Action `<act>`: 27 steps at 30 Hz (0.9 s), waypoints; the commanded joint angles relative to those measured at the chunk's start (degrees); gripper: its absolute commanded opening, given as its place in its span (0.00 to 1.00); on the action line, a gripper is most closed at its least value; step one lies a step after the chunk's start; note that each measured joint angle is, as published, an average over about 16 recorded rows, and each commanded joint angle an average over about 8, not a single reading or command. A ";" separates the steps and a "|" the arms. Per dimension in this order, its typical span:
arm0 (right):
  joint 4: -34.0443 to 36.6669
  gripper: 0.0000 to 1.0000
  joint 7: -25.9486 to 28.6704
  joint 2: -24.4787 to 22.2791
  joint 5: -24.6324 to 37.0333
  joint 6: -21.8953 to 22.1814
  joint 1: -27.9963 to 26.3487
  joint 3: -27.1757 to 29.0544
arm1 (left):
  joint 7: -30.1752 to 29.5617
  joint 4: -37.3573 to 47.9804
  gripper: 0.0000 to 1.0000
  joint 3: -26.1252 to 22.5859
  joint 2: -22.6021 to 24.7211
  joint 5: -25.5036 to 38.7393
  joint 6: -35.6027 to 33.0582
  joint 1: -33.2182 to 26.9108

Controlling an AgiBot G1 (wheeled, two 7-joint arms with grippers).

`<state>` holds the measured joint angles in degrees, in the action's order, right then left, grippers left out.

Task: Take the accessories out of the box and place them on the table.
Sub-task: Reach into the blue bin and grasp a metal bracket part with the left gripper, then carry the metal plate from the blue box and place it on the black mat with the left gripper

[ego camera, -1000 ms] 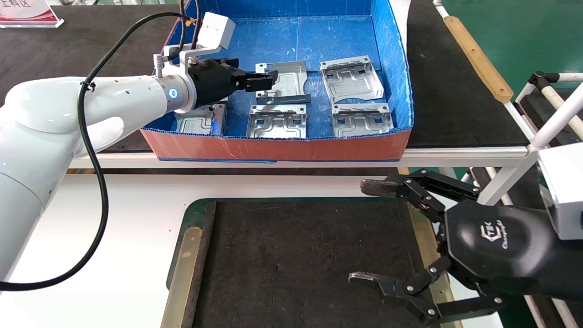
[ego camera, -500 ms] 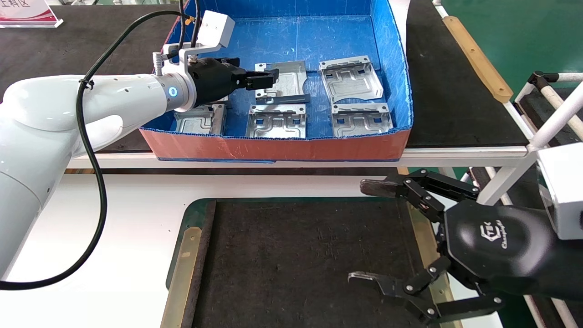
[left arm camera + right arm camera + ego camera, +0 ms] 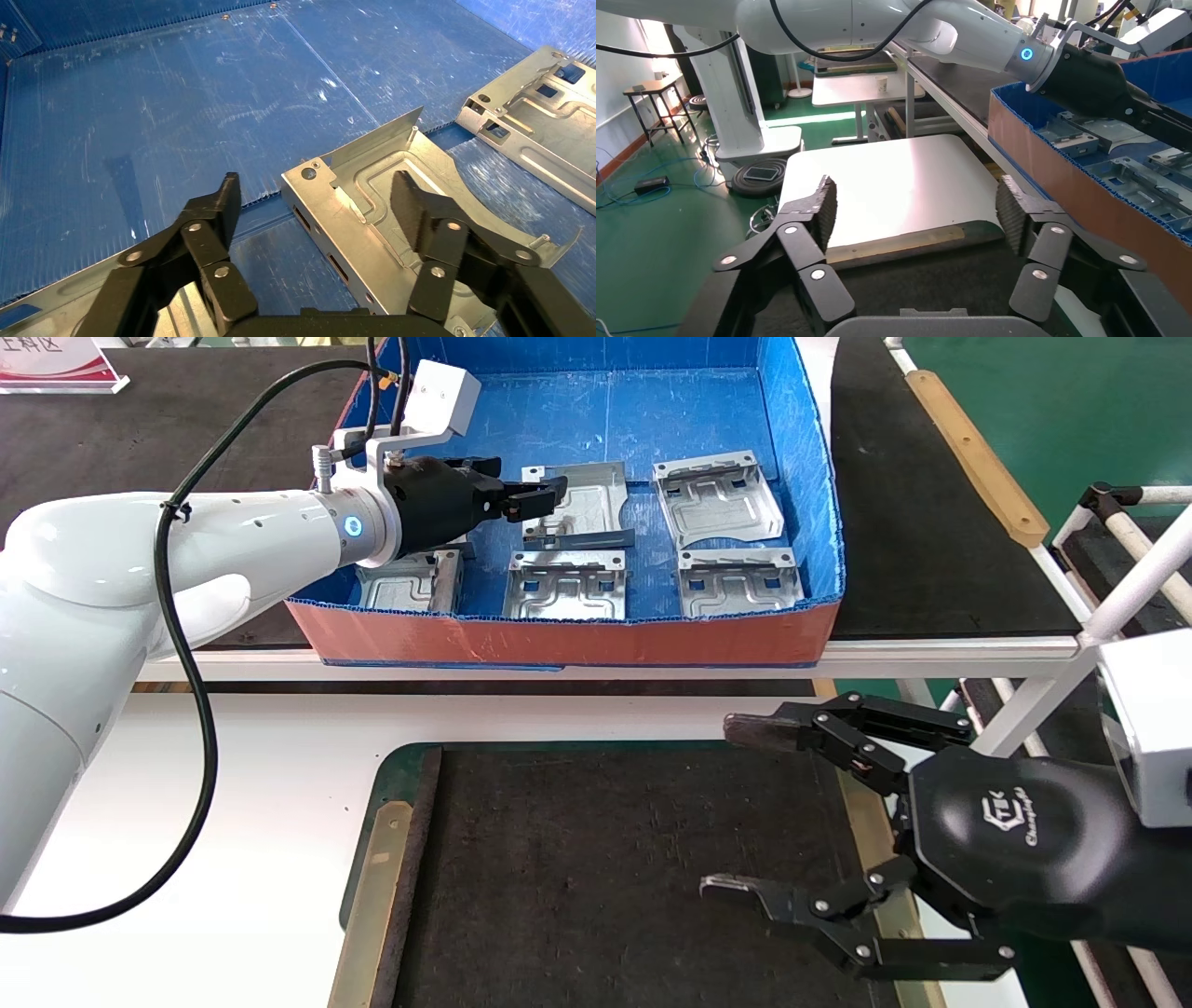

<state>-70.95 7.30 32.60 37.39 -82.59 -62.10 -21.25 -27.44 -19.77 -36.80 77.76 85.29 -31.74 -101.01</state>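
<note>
Six accessories are lying in the box, all on its blue floor toward the near wall: three in a front row and three behind. The target bracket is sitting in the back row, middle of the box, tilted slightly off the grid of the others, with one bent-up flange facing the left arm. The left tool is reaching in over the box's left wall, nearly level, its fingers spread; in the left wrist view one finger is hanging over the bracket's embossed face while the other is standing outside the flange over bare blue floor. Judgement: the straddle is set so that closing would pinch the upright flange, the only edge tall enough to grip on a flat stamped part. Nothing is being held yet; the bracket is resting on the floor of the box. The neighbouring bracket to the right is lying well apart, so the approach is not crowded. The box is standing on the far black-topped surface; the drop zone, the dark mat on the white bench, is bare of parts. The right tool is hovering over the mat's right edge, fingers wide apart, holding nothing; it looks parked clear of the left arm's likely return path.
</note>
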 commanded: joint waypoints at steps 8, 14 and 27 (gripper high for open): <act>0.00 0.00 0.00 0.00 0.00 0.00 0.00 0.00 | 0.03 -0.08 0.00 0.07 -0.03 0.03 -0.05 0.05; 0.00 0.00 0.00 0.00 0.00 0.00 0.00 0.00 | 0.04 -0.11 0.00 0.10 -0.04 0.05 -0.08 0.07; 0.00 0.00 0.00 0.00 0.00 0.00 0.00 0.00 | 0.15 -0.84 0.00 -0.01 -0.48 -0.05 -0.14 0.24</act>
<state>-70.96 7.30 32.60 37.40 -82.59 -62.10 -21.25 -27.29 -21.03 -36.93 77.33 85.18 -31.60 -100.71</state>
